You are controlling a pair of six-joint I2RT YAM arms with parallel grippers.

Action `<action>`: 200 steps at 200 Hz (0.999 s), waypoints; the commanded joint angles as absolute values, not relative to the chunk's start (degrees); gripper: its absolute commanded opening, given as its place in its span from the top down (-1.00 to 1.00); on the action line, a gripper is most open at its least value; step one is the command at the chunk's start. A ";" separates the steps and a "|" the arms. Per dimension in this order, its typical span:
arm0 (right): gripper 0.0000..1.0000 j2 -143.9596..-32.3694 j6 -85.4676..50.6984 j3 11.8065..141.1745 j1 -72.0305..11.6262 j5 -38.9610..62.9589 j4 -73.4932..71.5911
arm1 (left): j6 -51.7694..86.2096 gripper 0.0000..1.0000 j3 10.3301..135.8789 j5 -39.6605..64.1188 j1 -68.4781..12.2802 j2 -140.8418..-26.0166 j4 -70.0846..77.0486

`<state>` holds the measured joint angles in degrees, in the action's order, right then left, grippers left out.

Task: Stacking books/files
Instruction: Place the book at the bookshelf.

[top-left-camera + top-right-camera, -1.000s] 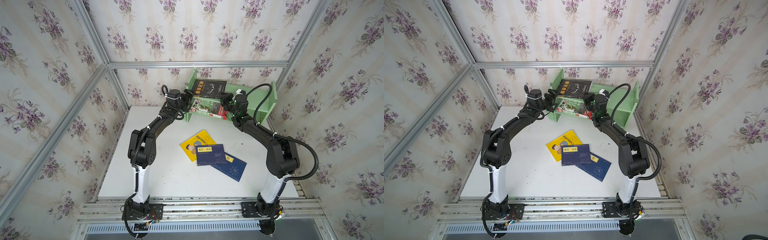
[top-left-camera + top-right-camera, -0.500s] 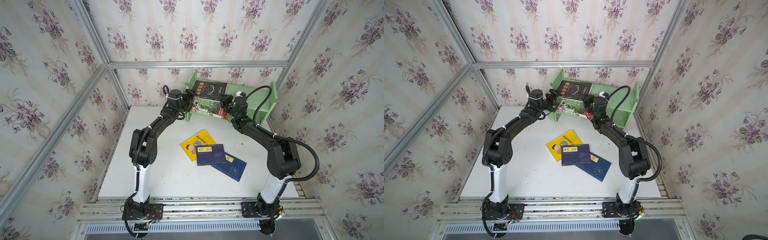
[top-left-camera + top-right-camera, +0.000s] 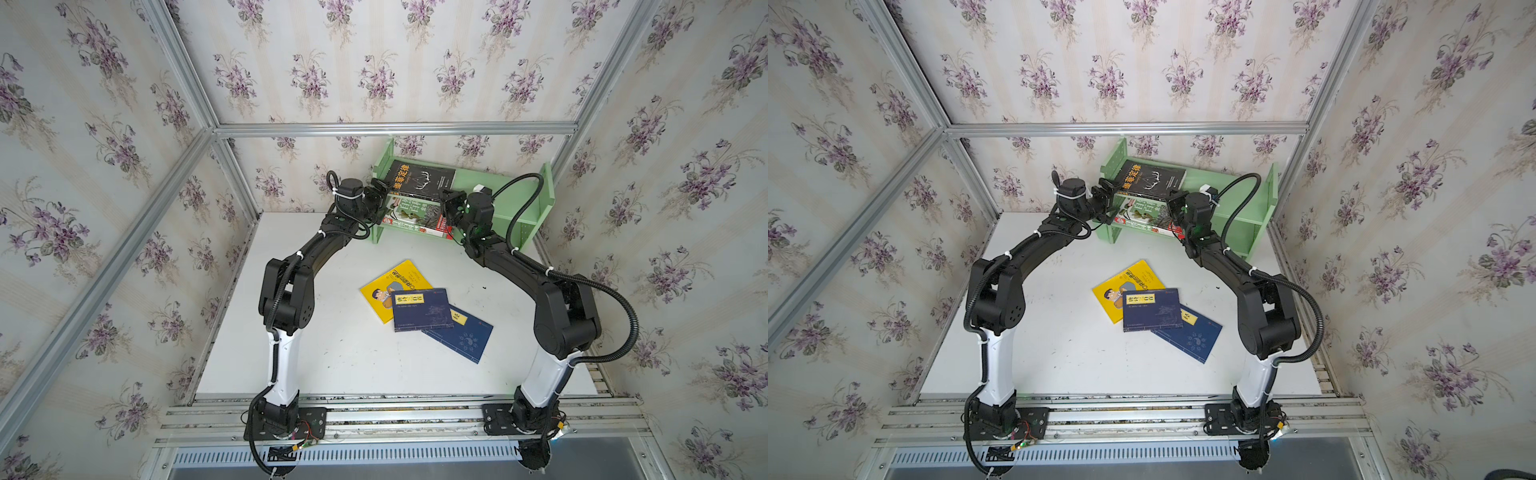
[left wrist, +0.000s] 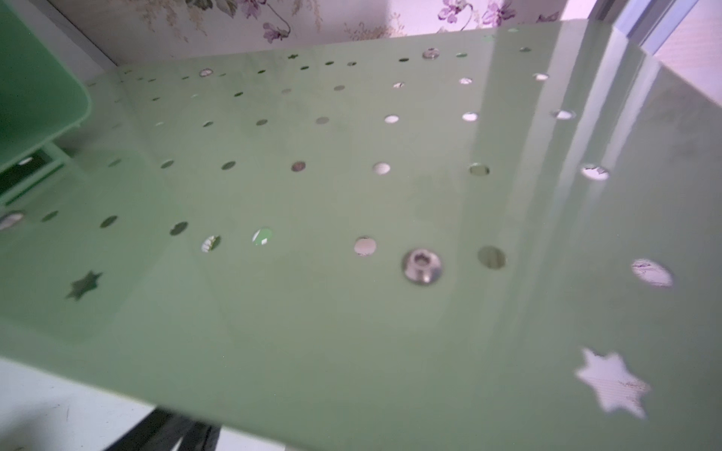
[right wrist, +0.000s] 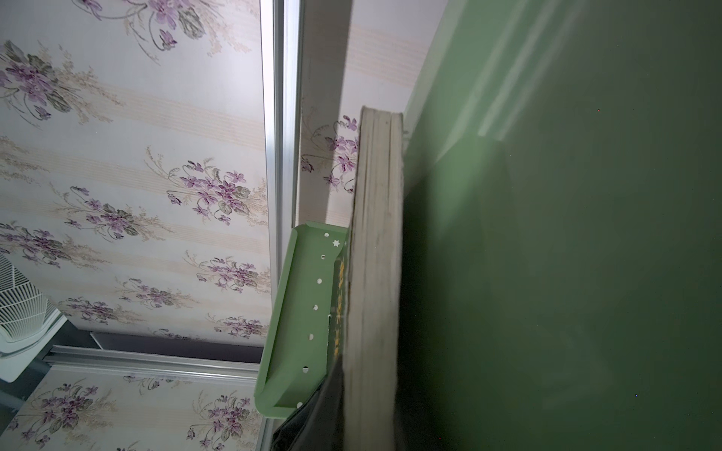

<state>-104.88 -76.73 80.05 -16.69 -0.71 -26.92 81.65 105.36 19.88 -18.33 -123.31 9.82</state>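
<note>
A black book [image 3: 419, 178] [image 3: 1152, 178] with gold characters lies on the top tier of the pale green shelf [image 3: 498, 187]. My right gripper [image 3: 448, 203] [image 3: 1173, 203] is shut on its front right corner. In the right wrist view the book's page edge [image 5: 377, 273] runs down between the jaws. My left gripper [image 3: 377, 192] [image 3: 1105, 191] stands open at the shelf's left end, beside the book's left corner. A green plant-photo book [image 3: 411, 212] lies on the lower tier. A yellow cartoon book [image 3: 388, 286] and two navy books [image 3: 422, 309] [image 3: 461, 338] overlap on the table.
The shelf's perforated side panel [image 4: 351, 195] fills the left wrist view at close range. The shelf stands against the back wall, with flowered walls and aluminium frame bars on three sides. The white table [image 3: 332, 353] shows bare in front of the loose books.
Both arms have shifted only slightly at the shelf. The black book stays on the top tier and the books on the table have not moved.
</note>
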 commanded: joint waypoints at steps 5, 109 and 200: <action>1.00 -103.95 -75.81 79.89 -16.35 -3.97 -26.39 | 84.92 -0.99 103.64 21.54 -18.18 -121.67 14.92; 1.00 -105.62 -75.36 80.55 -16.87 -2.77 -25.66 | 79.99 -0.99 105.39 20.61 -18.11 -123.02 9.16; 0.56 -104.46 -73.99 81.81 -16.96 -3.19 -20.83 | 78.75 -0.99 103.95 19.27 -18.19 -124.18 2.29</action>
